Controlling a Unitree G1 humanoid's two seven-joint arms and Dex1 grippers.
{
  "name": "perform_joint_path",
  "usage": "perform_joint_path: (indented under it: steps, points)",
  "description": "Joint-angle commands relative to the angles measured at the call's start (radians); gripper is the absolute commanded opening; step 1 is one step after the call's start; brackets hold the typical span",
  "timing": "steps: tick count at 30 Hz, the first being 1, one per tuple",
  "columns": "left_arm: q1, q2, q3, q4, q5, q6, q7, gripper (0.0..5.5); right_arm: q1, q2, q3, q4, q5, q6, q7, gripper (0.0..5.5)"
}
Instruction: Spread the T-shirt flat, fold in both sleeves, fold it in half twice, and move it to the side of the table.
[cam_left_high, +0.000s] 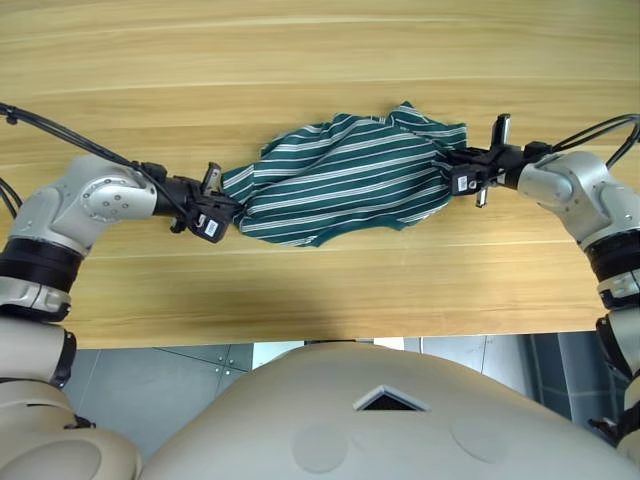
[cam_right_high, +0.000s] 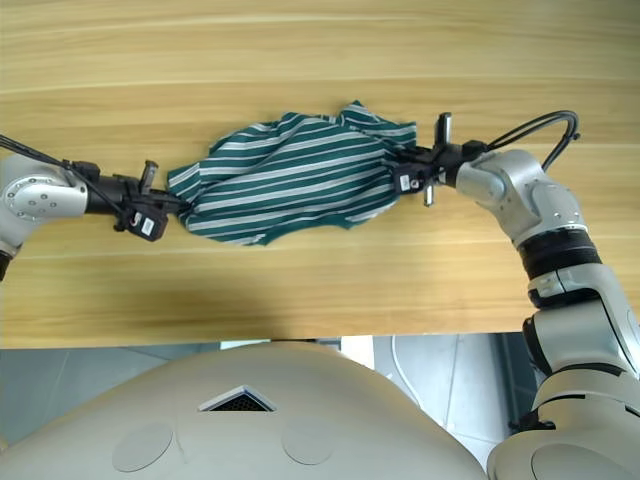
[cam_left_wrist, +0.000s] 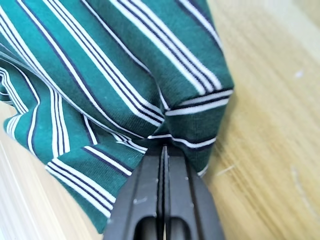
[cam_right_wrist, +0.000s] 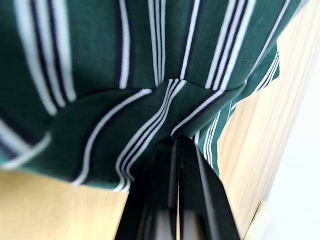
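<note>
A green T-shirt (cam_left_high: 340, 182) with white and dark stripes lies bunched and stretched sideways in the middle of the wooden table (cam_left_high: 300, 60). My left gripper (cam_left_high: 232, 207) is shut on the shirt's left edge; in the left wrist view its black fingers (cam_left_wrist: 145, 200) pinch a fold of T-shirt (cam_left_wrist: 125, 75) cloth. At the shirt's right edge my right gripper (cam_left_high: 447, 166) is shut on the fabric, and the right wrist view has its fingers (cam_right_wrist: 160, 200) closed on a fold of the T-shirt (cam_right_wrist: 125, 60). The cloth hangs slightly lifted between the two.
The table's front edge (cam_left_high: 300, 338) runs just in front of my arms, with grey floor below it. Bare wood stretches behind the shirt and out to both sides.
</note>
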Motion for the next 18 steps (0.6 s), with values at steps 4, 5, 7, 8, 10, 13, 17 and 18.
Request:
perform_joint_path:
  steps: [4,5,7,8,10,13,17,18]
  points:
    - [-0.009,-0.011,-0.006,0.054,0.060,0.002,0.052,0.00,0.125,-0.058,-0.012,-0.139,0.105,-0.019,0.151,0.01]
    - [-0.011,-0.009,-0.006,0.053,0.062,0.004,0.054,0.00,0.129,-0.064,-0.016,-0.143,0.107,-0.016,0.157,0.01]
    - [-0.016,-0.005,-0.007,0.052,0.066,0.008,0.056,0.00,0.139,-0.071,-0.022,-0.152,0.112,-0.011,0.168,0.01]
    - [-0.019,-0.002,-0.006,0.053,0.073,0.013,0.058,0.00,0.146,-0.074,-0.025,-0.160,0.116,-0.009,0.173,0.01]
    - [-0.027,0.003,-0.005,0.066,0.095,0.019,0.069,0.00,0.156,-0.078,-0.031,-0.174,0.125,-0.009,0.181,0.01]
    - [-0.007,0.023,-0.002,0.069,0.093,0.024,0.062,0.00,0.162,-0.089,-0.049,-0.179,0.127,-0.001,0.179,0.01]
    - [0.047,0.066,0.002,0.032,0.012,0.034,0.005,0.00,0.175,-0.112,-0.094,-0.203,0.152,0.003,0.173,0.01]
    - [0.052,0.072,0.011,0.025,-0.010,0.043,-0.002,0.00,0.179,-0.109,-0.112,-0.218,0.193,-0.004,0.180,0.01]
